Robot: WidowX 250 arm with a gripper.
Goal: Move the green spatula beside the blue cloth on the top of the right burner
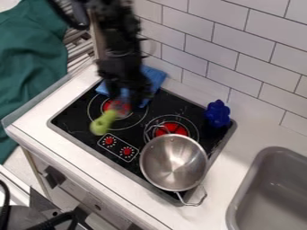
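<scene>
1. Left of centre in the frame, the green spatula (pixel 103 123) shows as a smooth, rounded, pale green shape, just below the hand (pixel 133 95) and by the left burner (pixel 117 106).
2. Blur hides the state of the hand; I cannot tell whether it is apart, together or clamped on the spatula.
3. Behind the hand, the blue cloth (pixel 155 78) lies in soft folds over the stove's upper edge.
4. Across the centre, the glossy black stove (pixel 78 117) has red burners ringed by thin white circles, and red dials (pixel 126 151) with white markings too small to read.
5. Right of centre, a shiny metal pan (pixel 174 162) with a wire handle overlaps the right burner (pixel 174 127); near it stands a lobed blue object (pixel 217 113).
6. Lower right, a smooth grey sink (pixel 269 197) is set in the pale worktop (pixel 246 139).
</scene>
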